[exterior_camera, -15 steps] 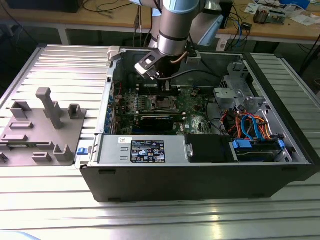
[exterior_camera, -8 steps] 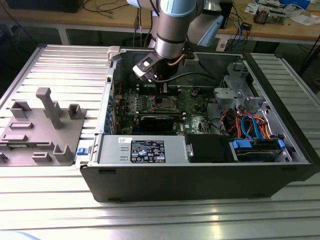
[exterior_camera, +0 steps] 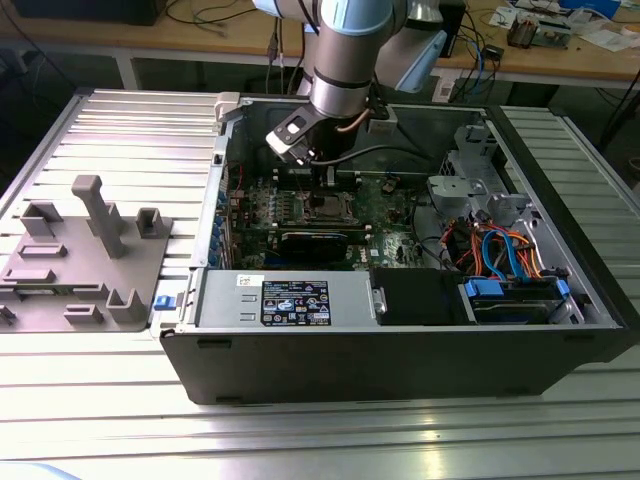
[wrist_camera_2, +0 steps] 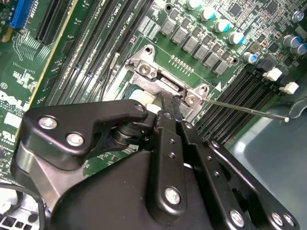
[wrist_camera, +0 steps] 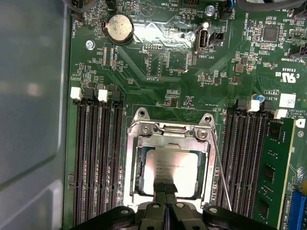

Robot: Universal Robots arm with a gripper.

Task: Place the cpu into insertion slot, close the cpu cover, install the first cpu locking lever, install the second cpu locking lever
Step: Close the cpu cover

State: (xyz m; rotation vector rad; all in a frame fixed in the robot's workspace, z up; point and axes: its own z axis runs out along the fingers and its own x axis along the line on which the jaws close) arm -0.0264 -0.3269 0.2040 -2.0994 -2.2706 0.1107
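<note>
Your gripper (wrist_camera: 165, 188), clenched empty, sits at the edge of the cpu (wrist_camera: 171, 165) within the cpu cover (wrist_camera: 169, 137); an off-centre push could skew it in the insertion slot (wrist_camera: 139, 167).

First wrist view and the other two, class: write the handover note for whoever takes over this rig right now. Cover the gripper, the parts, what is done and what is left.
Gripper: shut, tips at one edge of the cpu.
Cpu: lies flat in the insertion slot.
Cpu cover: frames the socket; cannot tell whether it is fully down.
Done: cpu placed.
Left: one thin locking lever juts free beside the socket, so the levers look unlatched.
</note>
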